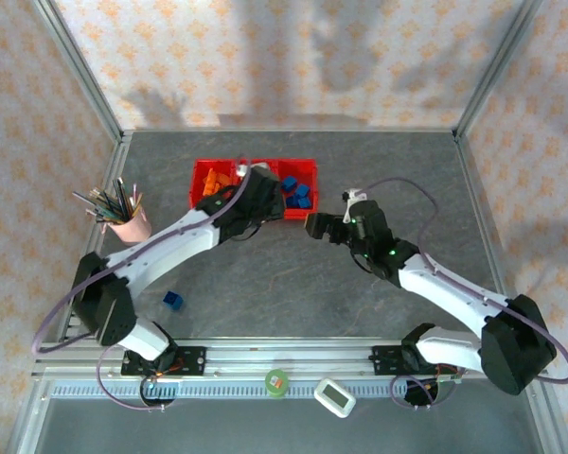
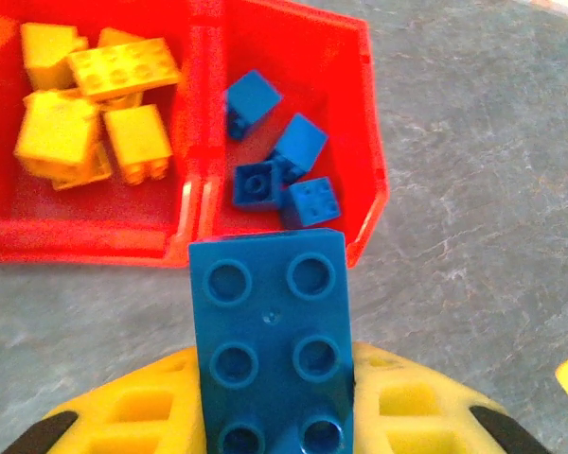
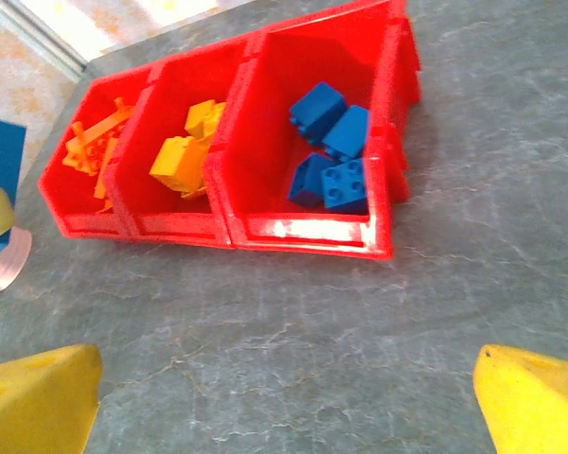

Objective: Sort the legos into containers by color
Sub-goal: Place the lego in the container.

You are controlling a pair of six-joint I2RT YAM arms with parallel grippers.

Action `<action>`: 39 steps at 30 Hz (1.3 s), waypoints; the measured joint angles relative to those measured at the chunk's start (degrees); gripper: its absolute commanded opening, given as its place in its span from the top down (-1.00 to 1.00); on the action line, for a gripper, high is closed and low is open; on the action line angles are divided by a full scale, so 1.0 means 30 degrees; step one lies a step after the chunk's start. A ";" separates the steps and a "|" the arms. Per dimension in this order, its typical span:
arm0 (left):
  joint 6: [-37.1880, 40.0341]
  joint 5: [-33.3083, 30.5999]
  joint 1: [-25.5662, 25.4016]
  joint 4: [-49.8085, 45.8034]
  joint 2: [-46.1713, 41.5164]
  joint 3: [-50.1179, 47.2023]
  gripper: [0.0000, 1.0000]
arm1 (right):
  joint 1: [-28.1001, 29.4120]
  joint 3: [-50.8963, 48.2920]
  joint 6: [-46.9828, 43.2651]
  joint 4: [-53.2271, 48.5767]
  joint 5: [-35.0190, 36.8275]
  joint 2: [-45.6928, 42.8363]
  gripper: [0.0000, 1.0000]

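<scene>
**Left arm at tray with blue brick, right arm idle**

Grey marbled desk point(image 1: 293, 293), floral-print walls point(image 1: 265, 57), aluminium frame posts point(image 1: 85, 76). In the red tray point(image 3: 303, 241): orange legos point(image 3: 90, 151) in the left bin, yellow legos point(image 3: 185, 156) in the middle, blue cubes point(image 3: 331, 142) in the right. The left gripper point(image 2: 276, 378) clamps a long blue brick point(image 2: 270, 331) just in front of the tray's blue bin. The right gripper point(image 3: 289, 402) is wide open and empty, facing the tray's front. A loose blue cube point(image 1: 173, 301) lies well short of the tray, off its left end. A pink pencil cup point(image 1: 130, 225) stands left of the tray.

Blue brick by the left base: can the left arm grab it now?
Likely not yet: the left tool is shut on another blue brick near the tray. The loose brick itself lies in the open.
</scene>
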 measured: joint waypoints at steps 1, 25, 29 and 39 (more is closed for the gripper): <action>0.0240 -0.0007 -0.0015 -0.0029 0.0845 0.0794 0.48 | -0.0197 -0.0007 0.0117 -0.0146 0.0095 -0.0036 -1.00; 0.3657 -0.1676 0.1341 -0.3293 1.4316 1.3406 -0.06 | -0.1188 -0.0189 0.0678 -0.0627 0.0408 -0.0095 -0.99; 0.3810 -0.1392 0.1333 -0.3344 1.4229 1.3406 -0.12 | -0.1188 -0.0189 0.0605 -0.0627 0.0153 -0.0138 -0.99; 0.3730 -0.0568 0.1100 -0.2754 0.8029 0.7890 -0.18 | -0.0678 -0.0124 -0.0357 -0.0634 -0.1348 -0.0102 -0.99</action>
